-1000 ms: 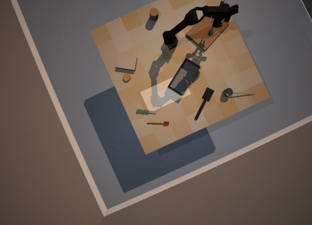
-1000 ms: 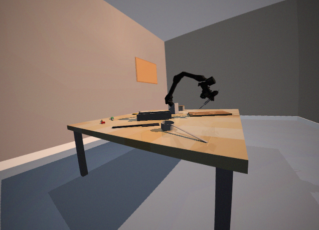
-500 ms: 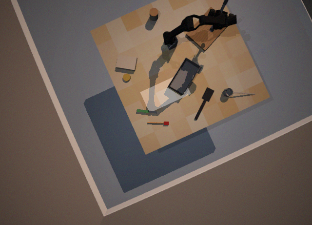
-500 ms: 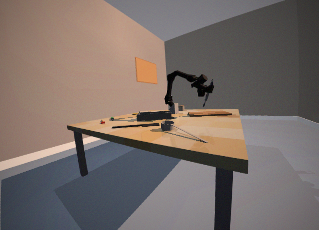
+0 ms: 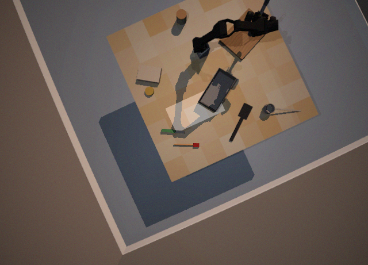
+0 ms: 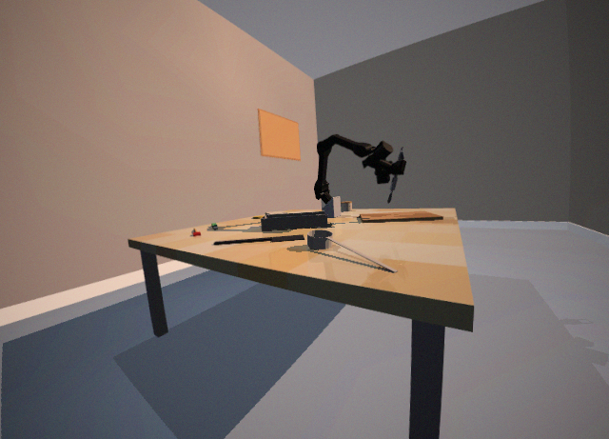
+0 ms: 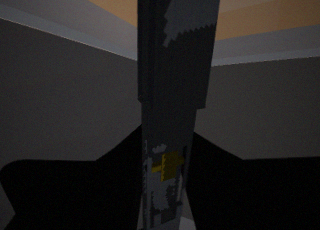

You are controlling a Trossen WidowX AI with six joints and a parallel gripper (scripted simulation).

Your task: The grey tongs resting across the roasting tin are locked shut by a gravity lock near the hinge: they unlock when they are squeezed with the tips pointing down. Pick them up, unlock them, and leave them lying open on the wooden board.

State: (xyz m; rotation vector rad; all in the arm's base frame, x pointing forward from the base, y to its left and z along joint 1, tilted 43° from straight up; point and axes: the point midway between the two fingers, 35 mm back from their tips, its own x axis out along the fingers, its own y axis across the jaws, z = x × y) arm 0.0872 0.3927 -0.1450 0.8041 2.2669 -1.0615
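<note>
The grey tongs [image 5: 264, 7] [image 6: 393, 184] [image 7: 175, 80] are held high in the air, steeply upright and slightly tilted. My gripper [image 5: 261, 16] [image 6: 397, 168] is shut on them. In the wrist view the long grey body runs between the dark fingers, with a yellow part near the bottom of the picture; the table shows at the top, so the yellow-marked end points up and the other end down. The arms look close together; the lock's state cannot be told. The wooden board [image 5: 241, 46] [image 6: 401, 216] lies flat below, not touched by the tongs.
The dark roasting tin [image 5: 202, 96] [image 6: 294, 221] stands mid-table, without the tongs. A black spatula [image 5: 245, 110] [image 6: 287, 238] and a small dark pot [image 5: 268, 108] [image 6: 318, 240] with a thin handle lie beyond it. An orange-topped cylinder [image 5: 181, 15] stands near the arm's base.
</note>
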